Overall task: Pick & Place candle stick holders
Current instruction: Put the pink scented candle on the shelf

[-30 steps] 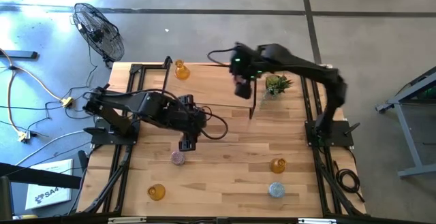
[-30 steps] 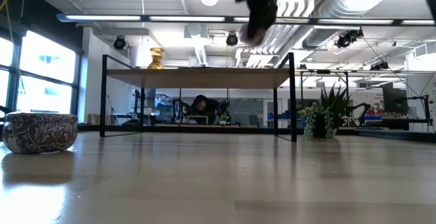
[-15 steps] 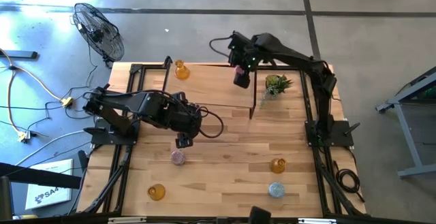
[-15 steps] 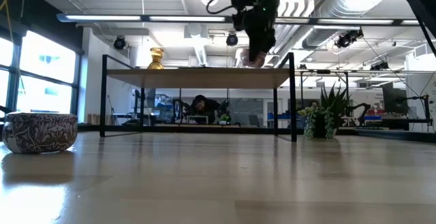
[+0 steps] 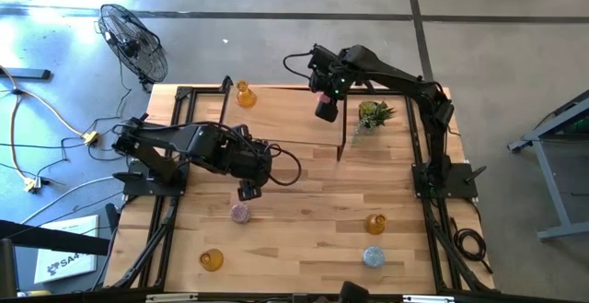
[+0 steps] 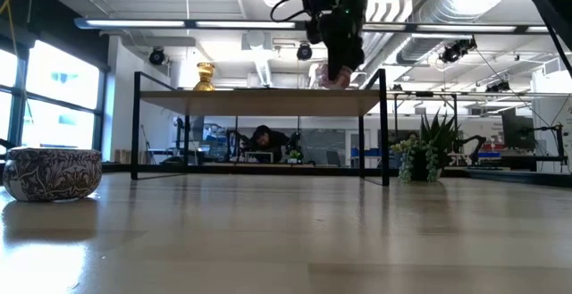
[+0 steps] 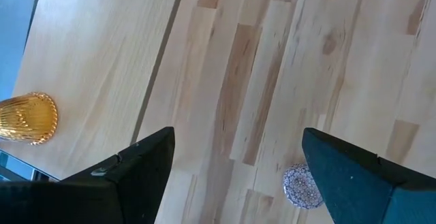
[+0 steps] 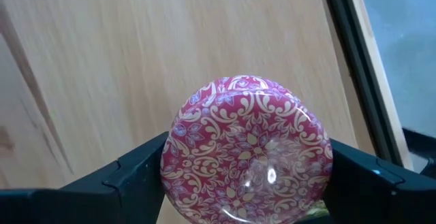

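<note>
The right claw [image 8: 245, 183] sits over the raised shelf [image 6: 259, 101] at the desk's [image 5: 304, 202] far edge, its fingers either side of a pink holder [image 8: 246, 148], likely setting it down there. Whether the grip is already loosening I cannot tell. An amber holder [image 6: 205, 76] already stands on that shelf. Close by the shelf, the left claw [image 5: 247, 192] hangs wide and empty just beyond a purple holder [image 5: 240, 214], probably its next pick.

Right claw [image 6: 338, 78] at raised shelf [image 6: 259, 100], amber holder [image 6: 205, 76], patterned bowl-like holder [image 6: 54, 173]
</note>
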{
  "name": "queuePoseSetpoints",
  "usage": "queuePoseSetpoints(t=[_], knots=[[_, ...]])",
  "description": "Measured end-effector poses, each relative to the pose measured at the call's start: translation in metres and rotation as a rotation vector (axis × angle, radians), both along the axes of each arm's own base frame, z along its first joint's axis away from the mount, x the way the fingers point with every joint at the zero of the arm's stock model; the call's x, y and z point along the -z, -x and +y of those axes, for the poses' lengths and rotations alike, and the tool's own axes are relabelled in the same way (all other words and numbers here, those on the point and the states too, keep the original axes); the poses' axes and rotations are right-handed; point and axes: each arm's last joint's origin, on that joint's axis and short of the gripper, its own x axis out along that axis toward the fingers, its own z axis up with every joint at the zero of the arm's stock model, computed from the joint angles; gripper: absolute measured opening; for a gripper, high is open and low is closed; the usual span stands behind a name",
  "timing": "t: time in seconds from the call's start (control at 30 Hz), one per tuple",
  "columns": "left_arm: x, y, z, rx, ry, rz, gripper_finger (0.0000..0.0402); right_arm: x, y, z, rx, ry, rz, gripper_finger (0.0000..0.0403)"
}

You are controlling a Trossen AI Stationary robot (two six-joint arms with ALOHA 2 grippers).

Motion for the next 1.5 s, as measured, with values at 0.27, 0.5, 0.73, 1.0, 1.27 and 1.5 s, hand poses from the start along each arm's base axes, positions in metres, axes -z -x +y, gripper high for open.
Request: queuePoseSetpoints(t=[0.27,0.5,0.73,1.0,1.27,1.5], knots=[[0.000,0.003,-0.012,0.037,0.002,-0.002,0.0314,0.000,0.001,0.000,0.027,-0.008,0.006,0.0315],[0.000,0.007,-0.023,0.069,-0.020,-0.011,0.0314,0.001,0.001,0.001,0.066,-0.027,0.009,0.0316],[0.000,0.007,-0.025,0.061,-0.014,-0.015,0.0314,0.001,0.000,0.003,0.070,-0.023,0.005,0.0316],[0.000,0.007,-0.025,0.059,-0.009,-0.015,0.0314,0.018,-0.006,-0.001,0.064,-0.057,0.067,0.0317],[0.000,0.007,-0.025,0.056,-0.007,-0.016,0.0314,0.018,-0.007,-0.003,0.083,-0.056,0.056,0.0317],[0.000,0.007,-0.025,0.056,-0.006,-0.016,0.0314,0.018,-0.008,0.000,0.063,-0.050,0.069,0.0317]])
